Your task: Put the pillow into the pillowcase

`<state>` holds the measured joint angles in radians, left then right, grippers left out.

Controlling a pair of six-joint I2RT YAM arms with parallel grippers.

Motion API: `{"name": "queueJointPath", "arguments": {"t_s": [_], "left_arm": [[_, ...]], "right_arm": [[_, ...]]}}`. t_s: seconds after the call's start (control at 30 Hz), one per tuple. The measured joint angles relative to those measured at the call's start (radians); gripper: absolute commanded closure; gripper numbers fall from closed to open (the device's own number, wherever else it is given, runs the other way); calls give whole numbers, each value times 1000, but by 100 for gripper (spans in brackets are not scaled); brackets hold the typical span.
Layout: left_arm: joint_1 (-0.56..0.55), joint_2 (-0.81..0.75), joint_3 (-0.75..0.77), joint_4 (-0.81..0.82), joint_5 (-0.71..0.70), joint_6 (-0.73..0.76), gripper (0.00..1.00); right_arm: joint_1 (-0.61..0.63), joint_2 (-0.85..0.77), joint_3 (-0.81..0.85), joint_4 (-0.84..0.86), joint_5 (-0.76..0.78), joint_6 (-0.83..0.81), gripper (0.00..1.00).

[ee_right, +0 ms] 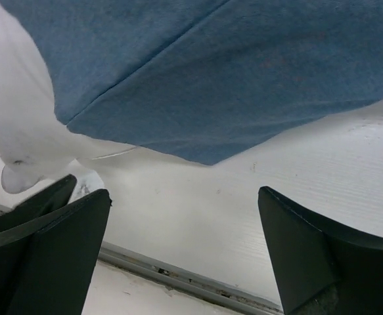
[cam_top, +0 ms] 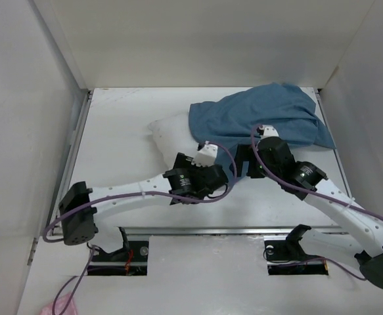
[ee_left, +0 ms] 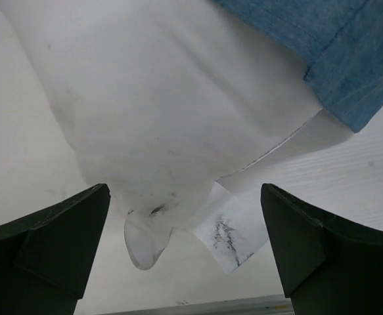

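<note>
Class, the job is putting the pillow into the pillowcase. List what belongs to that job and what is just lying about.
Belongs to the job:
pillow
pillowcase, covering part of the pillow
left hand, open
right hand, open

Just lying about:
pink item, near left corner
metal rail

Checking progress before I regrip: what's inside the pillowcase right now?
The pillow disappears beneath the pillowcase hem, apparently inside; its left end and the corner with the tag stick out. The blue cloth hides how deep it reaches.
</note>
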<state>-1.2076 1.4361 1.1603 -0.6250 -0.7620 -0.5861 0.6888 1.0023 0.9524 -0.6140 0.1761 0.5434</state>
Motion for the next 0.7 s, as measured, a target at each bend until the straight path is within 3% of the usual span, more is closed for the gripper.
{"name": "queueJointPath", "arguments": {"t_s": [0.27,0.57,0.6,0.63,0.67,0.7], "left_arm": [[-51,186,5,-4,-153,61,0],[35,247,5,150,-236,203,0],[43,268,5,173,-240,219,4],[50,292,5,196,-244,235,16],[55,319,5,219,-248,251,31],[59,346,5,246,-249,268,53]], "right_arm": [[-64,-37,-42,-6,-30,31,1],[-72,-95,-71,-6,-72,37,1],[-72,-101,-73,-6,-72,37,1],[-75,-107,-77,-6,-71,37,1],[-79,-114,-83,-6,-69,38,1],[-80,-119,-91,-9,-66,38,1]]}}
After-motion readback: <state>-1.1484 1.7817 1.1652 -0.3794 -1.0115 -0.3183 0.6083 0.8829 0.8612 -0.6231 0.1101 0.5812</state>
